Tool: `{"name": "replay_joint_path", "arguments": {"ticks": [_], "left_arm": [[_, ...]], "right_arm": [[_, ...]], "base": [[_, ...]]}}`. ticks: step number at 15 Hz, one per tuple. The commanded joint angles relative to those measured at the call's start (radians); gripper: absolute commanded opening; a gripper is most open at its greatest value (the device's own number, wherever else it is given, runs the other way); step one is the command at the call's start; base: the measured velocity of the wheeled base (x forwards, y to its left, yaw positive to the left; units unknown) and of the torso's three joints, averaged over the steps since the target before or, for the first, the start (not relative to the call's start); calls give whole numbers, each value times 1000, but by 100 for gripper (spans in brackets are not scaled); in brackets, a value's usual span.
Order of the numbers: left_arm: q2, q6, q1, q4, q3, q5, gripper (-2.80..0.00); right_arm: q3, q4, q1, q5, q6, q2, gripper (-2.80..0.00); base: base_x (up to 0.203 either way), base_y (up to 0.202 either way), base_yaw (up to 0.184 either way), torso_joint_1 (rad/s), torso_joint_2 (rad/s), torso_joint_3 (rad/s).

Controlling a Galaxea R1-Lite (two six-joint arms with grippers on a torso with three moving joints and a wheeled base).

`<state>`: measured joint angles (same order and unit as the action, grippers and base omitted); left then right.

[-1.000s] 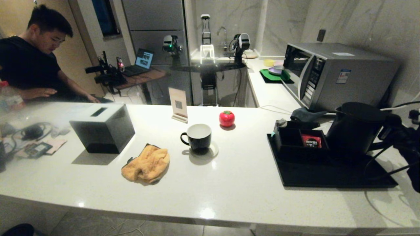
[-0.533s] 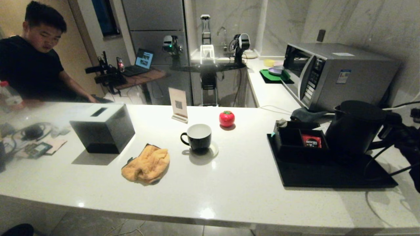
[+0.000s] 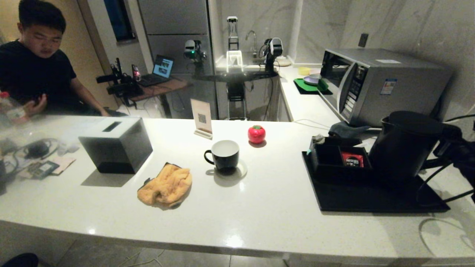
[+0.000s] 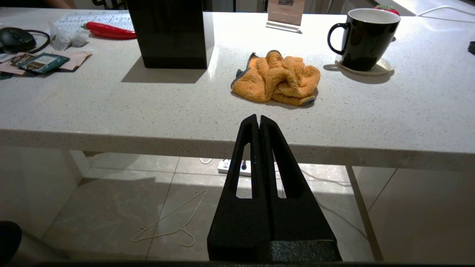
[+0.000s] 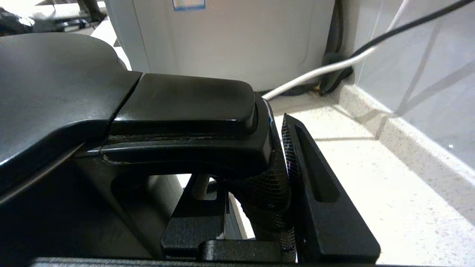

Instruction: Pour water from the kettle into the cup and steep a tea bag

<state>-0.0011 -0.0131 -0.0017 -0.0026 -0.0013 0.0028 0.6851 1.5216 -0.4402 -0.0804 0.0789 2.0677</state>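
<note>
White stone counter [image 3: 259, 207]: kettle [image 3: 404, 142] over the black tray [image 3: 371, 200] at right, cup [image 3: 222, 154] mid-counter, well apart. Right hand [image 5: 274, 193] pinches the kettle's handle — visible in the wrist view; the head view shows it too, at far right. Risk: kettle swinging or spilling in transit. Left hand [image 4: 258, 122] pressed together, parked off the counter edge.

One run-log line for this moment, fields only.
right end effector: shut on kettle handle, over tray | left end effector: shut, parked off counter edge | cup: empty, on coaster
</note>
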Motion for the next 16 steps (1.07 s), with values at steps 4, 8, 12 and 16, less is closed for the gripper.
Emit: {"name": "replay_joint_path", "arguments": {"ticks": [4, 8, 12, 16], "left_arm": [[1, -1, 0, 0, 1, 0, -280], [1, -1, 0, 0, 1, 0, -280], [1, -1, 0, 0, 1, 0, -280], [1, -1, 0, 0, 1, 0, -280]], "right_arm": [[-42, 41, -3, -1, 7, -72, -280], [-76, 37, -23, -2, 12, -116, -280], [-121, 35, -54, -2, 20, -157, -280], [-177, 30, -74, -5, 21, -215, -280]], "base": [[0, 0, 0, 0, 0, 0], [0, 0, 0, 0, 0, 0], [0, 0, 0, 0, 0, 0], [0, 0, 0, 0, 0, 0]]}}
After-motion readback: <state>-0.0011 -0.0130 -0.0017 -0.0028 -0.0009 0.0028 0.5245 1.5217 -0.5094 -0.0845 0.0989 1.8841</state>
